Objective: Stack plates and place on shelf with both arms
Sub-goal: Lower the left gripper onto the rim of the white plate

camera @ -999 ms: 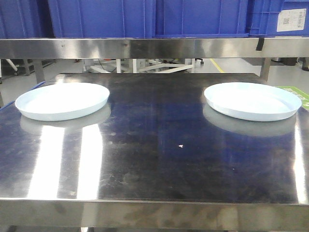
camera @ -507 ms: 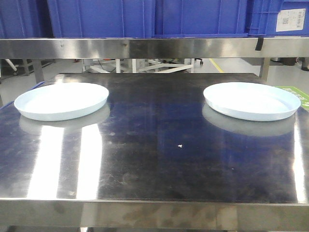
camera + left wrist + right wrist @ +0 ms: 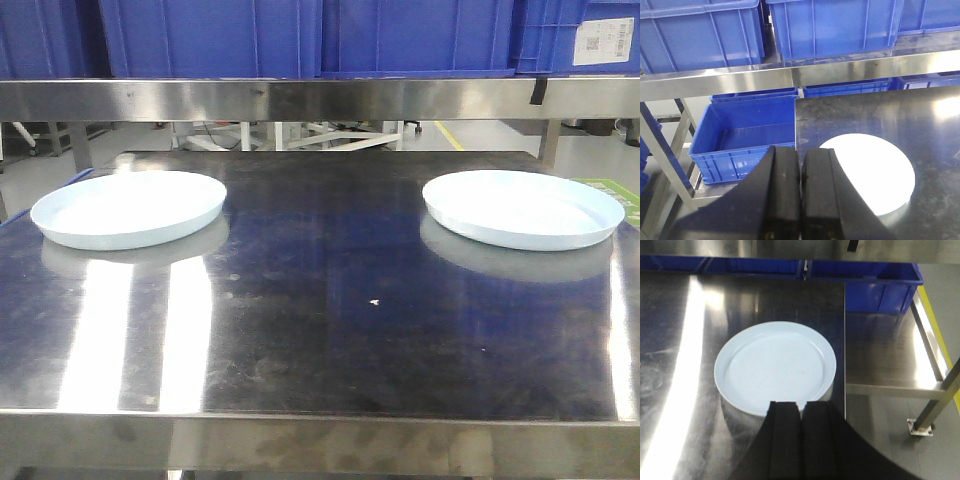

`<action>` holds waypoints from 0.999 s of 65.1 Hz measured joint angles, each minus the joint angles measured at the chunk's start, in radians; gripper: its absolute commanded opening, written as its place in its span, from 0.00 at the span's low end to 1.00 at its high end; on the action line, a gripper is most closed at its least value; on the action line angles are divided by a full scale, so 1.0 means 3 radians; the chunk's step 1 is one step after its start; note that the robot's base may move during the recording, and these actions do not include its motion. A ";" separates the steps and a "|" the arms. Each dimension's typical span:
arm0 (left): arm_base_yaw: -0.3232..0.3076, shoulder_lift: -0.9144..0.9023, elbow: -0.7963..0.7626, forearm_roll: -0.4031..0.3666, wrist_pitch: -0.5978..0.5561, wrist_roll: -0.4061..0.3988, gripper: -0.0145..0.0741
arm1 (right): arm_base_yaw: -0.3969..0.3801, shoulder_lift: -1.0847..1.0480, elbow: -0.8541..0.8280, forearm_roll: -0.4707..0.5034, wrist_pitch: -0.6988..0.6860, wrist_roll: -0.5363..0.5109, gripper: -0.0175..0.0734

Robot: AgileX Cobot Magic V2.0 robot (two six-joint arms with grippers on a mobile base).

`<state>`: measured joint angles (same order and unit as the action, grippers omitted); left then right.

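Desk (image 3: 320, 300) surface: a wide open lane runs down the middle, between the plate at frame left (image 3: 128, 208) and the plate at frame right (image 3: 522, 208), which sit well apart. The front half is unobstructed. Overhead, a steel shelf rail (image 3: 320, 98) spans the upper frame, loaded with blue crates (image 3: 400, 35), and limits headroom at the desk's rear.

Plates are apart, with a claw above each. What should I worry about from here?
The right plate sits close to the table edge; a nudge may push it off.
The left claw and right claw look shut; descending like this would likely press on the rims, not grip them.
The left plate is likewise near its edge.
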<state>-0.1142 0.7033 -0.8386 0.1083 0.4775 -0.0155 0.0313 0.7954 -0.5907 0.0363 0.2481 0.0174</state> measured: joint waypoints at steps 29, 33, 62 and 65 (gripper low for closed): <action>0.0000 0.0179 0.0000 -0.0157 0.0007 0.0000 0.87 | 0.0000 0.0013 0.0000 0.0000 -0.0021 0.0000 0.88; 0.0000 0.0280 0.0000 -0.0180 0.0020 0.0000 0.84 | 0.0000 0.0013 0.0000 0.0000 -0.0013 0.0000 0.88; 0.0000 0.0954 0.0000 -0.0428 -0.0026 0.0000 0.77 | 0.0000 0.0013 0.0000 0.0000 0.0007 0.0000 0.88; 0.0000 0.0964 0.0000 -0.0428 -0.0059 0.0000 0.77 | 0.0000 0.0013 0.0000 0.0000 0.0007 0.0000 0.88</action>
<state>-0.1142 0.9925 -0.8386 -0.0201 0.4597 -0.0155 0.0313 0.7992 -0.5907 0.0363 0.2503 0.0174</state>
